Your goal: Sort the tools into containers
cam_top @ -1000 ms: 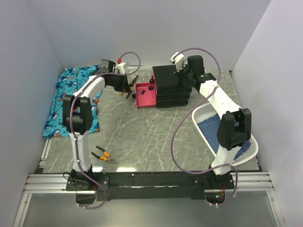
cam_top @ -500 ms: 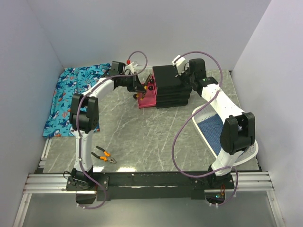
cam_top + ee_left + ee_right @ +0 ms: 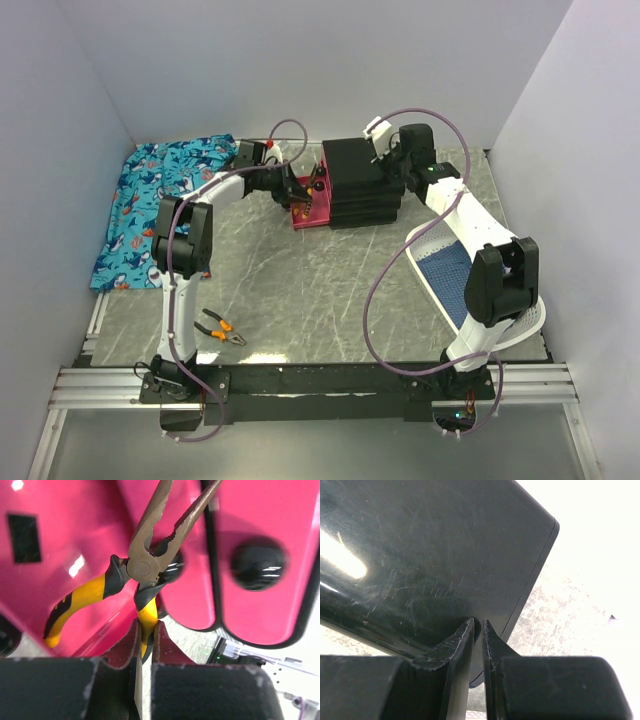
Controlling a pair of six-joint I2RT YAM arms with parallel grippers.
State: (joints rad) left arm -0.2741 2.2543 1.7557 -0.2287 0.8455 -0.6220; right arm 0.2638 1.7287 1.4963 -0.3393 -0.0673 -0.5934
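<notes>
Top external view: on the surface (image 3: 300, 290) the cabinet (image 3: 350, 175) stands at the far middle with one pink drawer (image 3: 312, 216) pulled out to its left. The left arm reaches over that drawer. The right arm rests at the cabinet's top.

Right wrist view: the right claw (image 3: 476, 625) has its fingers nearly pressed together, a thin slit between them, at the cabinet's top edge. I cannot tell if it pinches that edge or only leans on it.
- Risk 1: if the cabinet is not truly braced, a knock on the drawer probably shifts the whole box or pushes the drawer shut.

Left wrist view: the left claw (image 3: 146, 625) pinches the pliers (image 3: 142, 569) by one yellow handle only. The other handle hangs free to the left and the nose is spread, pointing away. Pink drawer panels fill the background. A knob (image 3: 257, 565) shows at right and a patch of grey surface shows below.
- Risk 2: a one-handle hold lets the tool swing about its pivot, so it may twist or slip.
- Risk 3: I cannot tell if the pliers hang over the tray or over its front edge. Let go too early, they likely land on the surface.
- Risk 4: the open nose or the loose handle may snag a drawer wall or the knob.

A second pliers (image 3: 220, 328) lies near the left base, unsorted.
</notes>
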